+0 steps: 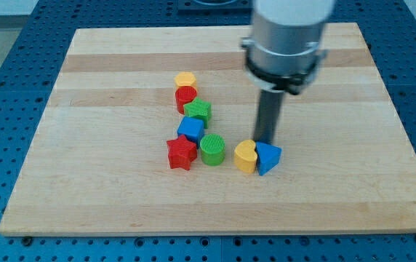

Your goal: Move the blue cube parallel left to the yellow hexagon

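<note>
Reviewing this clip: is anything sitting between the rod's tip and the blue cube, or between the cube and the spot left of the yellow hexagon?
My tip is at the yellow half-round block and blue triangular block. The green cylinder lies nearly between it and the blue cube. The green star-like block and red cylinder crowd the way to the yellow hexagon.

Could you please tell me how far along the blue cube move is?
Nothing looks done: the blue cube sits in the cluster, below the yellow hexagon, not left of it. My tip is by the yellow and blue blocks at right. The whole push remains.
</note>
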You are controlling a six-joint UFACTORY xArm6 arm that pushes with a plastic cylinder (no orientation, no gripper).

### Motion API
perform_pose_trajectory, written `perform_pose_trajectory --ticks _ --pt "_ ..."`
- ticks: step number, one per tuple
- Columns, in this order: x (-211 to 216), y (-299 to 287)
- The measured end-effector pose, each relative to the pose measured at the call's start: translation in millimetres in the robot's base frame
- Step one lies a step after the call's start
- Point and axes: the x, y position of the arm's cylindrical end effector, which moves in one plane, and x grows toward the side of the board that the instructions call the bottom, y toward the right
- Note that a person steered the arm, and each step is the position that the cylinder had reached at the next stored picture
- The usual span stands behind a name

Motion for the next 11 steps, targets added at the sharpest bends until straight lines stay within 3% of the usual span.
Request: perform_pose_trajectory --ticks 2,3,4,6,8,9,10,11 --pt "-28 -123" --pt "-30 -153" --pt "-27 -145" --pt "-9 -219" --pt "34 -224" --pt "-4 -264" --pt "-89 -291" --pt "-124 -298"
